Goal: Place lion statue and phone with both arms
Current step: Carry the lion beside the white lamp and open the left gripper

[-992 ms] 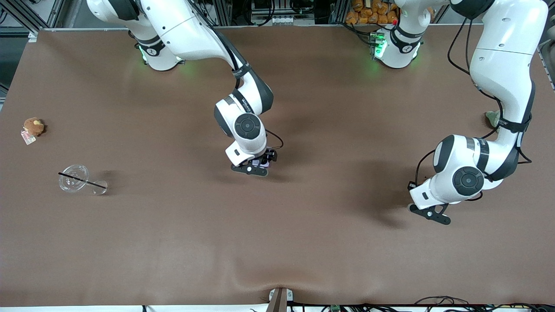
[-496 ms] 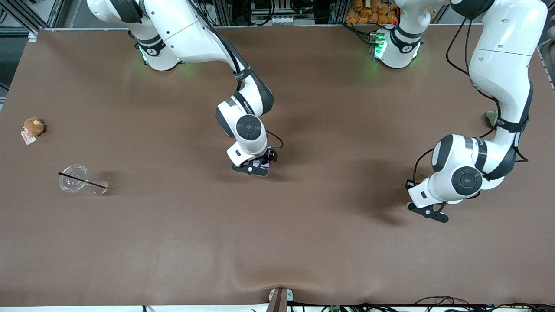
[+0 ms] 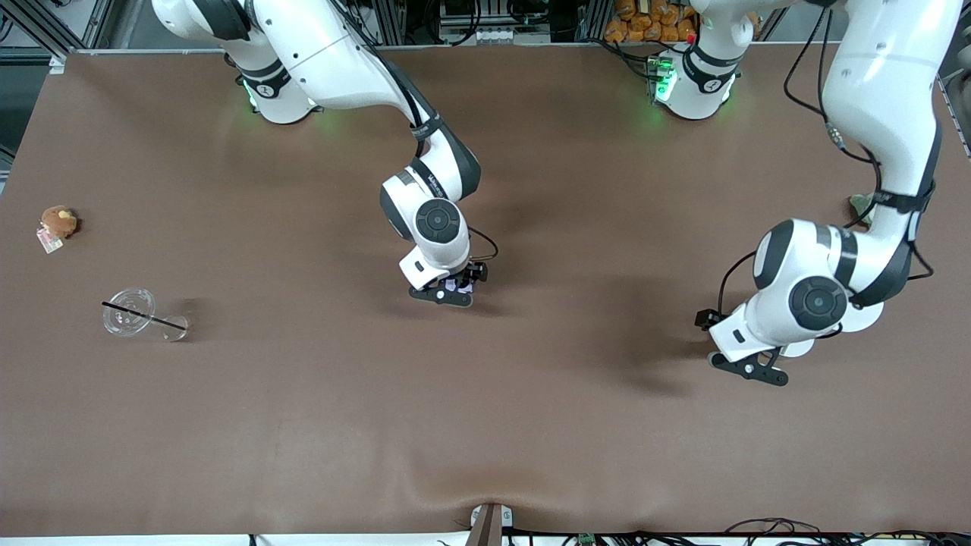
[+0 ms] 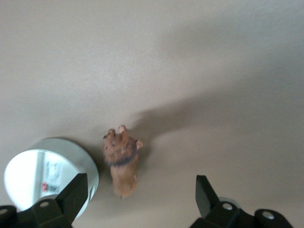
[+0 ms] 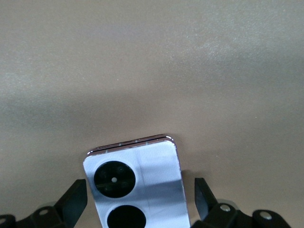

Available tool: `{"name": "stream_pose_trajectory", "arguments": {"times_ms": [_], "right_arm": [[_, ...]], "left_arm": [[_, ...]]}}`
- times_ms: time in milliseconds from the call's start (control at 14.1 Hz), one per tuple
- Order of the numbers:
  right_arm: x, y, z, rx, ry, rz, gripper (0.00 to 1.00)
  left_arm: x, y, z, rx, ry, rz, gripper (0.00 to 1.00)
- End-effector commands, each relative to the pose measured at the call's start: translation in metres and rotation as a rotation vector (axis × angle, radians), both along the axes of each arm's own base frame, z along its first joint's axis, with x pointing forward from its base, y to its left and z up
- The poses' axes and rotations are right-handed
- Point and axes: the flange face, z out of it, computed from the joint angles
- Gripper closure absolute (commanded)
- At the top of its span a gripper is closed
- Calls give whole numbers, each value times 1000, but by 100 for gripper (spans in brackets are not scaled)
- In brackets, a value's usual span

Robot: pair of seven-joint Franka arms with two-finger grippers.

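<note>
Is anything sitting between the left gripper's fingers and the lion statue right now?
Nothing visible. In the left wrist view the lion statue lies on bare table, with the left gripper open around it. A round silver disc sits beside the statue, close to one finger, but not between the fingers and the statue.

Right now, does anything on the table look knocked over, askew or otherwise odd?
Yes: the clear cup lies tipped on its side toward the right arm's end, its black straw sticking out. The lion statue lies flat beneath the open left gripper.
</note>
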Motion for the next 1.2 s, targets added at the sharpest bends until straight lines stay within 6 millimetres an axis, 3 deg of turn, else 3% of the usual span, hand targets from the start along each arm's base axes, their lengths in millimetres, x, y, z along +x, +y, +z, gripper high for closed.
{"name": "stream_pose_trajectory", "arguments": {"times_ms": [0,213,425,567,780,921,992,1134], "right_arm": [[0,5,6,11,-11,9,0],[-1,5,3,0,-18,104,0],[-1,6,-3,6,-28,109,0],[-3,5,-9,0,-23,111,0],[-6,5,-17,-10,-17,111,0],[-11,11,-17,-12,-15,114,85],[-11,11,-16,-14,-14,95,100],[-6,6,-10,-16,-12,46,100]], "left_arm": [[-10,-5,57,23,-24,10,0],[-17,-16,112,36,-67,0,0],[-33,-33,193,-20,-59,34,0],[-43,-32,243,-53,-50,64,0],[-57,-17,284,-28,-16,106,0],[-68,2,309,-16,-33,145,0],[-74,7,324,0,-63,154,0],[-89,4,351,-2,-107,154,0]]}}
